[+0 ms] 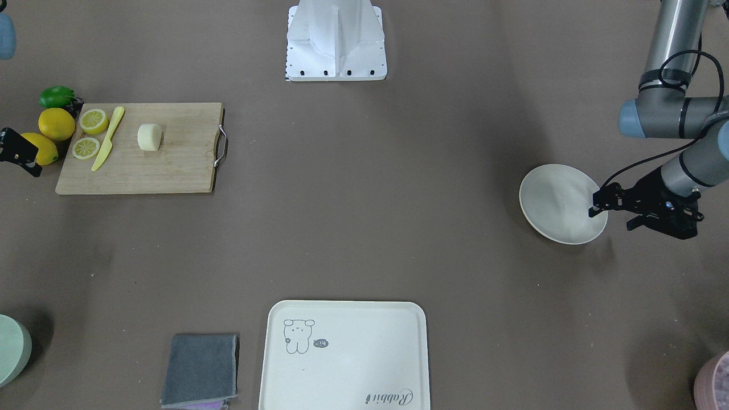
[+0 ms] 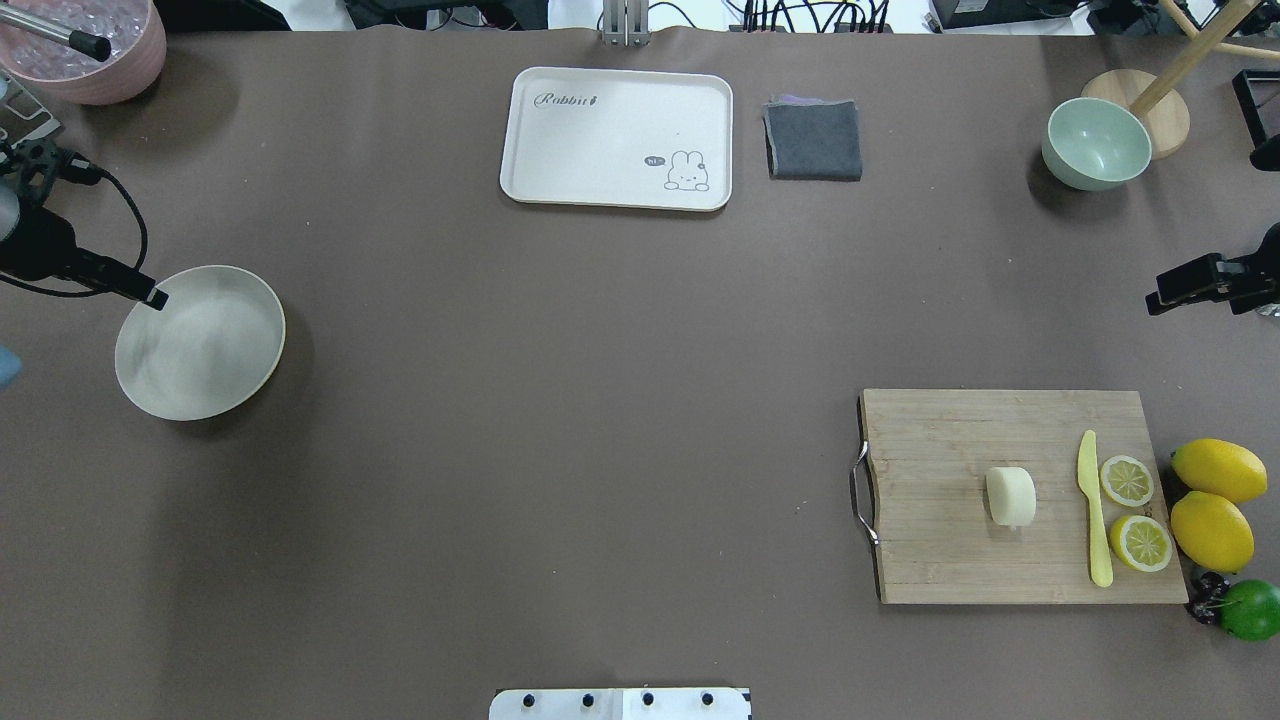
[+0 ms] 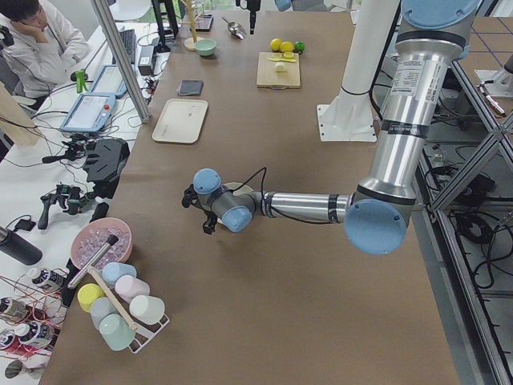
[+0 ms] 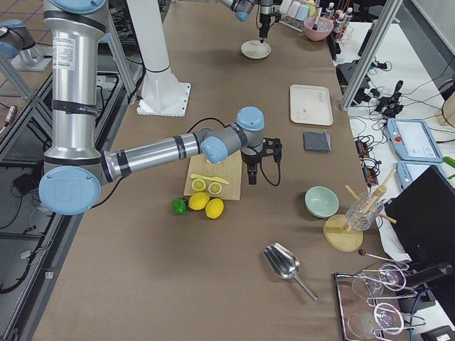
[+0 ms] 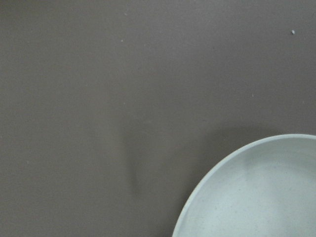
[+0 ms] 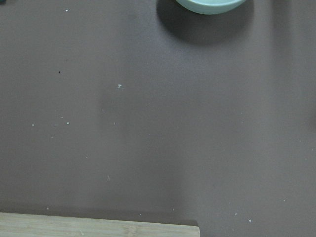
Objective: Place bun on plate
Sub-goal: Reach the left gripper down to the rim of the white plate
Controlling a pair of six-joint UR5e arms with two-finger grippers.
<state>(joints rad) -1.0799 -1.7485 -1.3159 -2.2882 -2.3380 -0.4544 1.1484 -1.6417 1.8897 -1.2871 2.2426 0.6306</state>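
Note:
The bun [image 1: 150, 137] [image 2: 1010, 496], a small pale cream lump, lies near the middle of a wooden cutting board [image 2: 950, 560] on my right side. Far off on my left sits the plate [image 1: 561, 202] [image 2: 200, 342], round, off-white and with nothing in it. My left gripper [image 1: 594, 209] [image 2: 156, 297] hangs over the plate's rim and is open and empty. My right gripper [image 1: 35, 168] [image 2: 1152, 303] hovers between the board and the pale green bowl, well away from the bun, and is also open and empty. Neither wrist view shows any fingers.
On the board lie a yellow knife [image 2: 1095, 510] and two lemon slices [image 2: 1127, 480]. Two whole lemons [image 2: 1212, 530] and a lime [image 2: 1252, 609] sit beside it. A rabbit tray [image 2: 617, 137], grey cloth [image 2: 814, 140], pale green bowl [image 2: 1095, 143] and pink bowl [image 2: 90, 50] line the far side.

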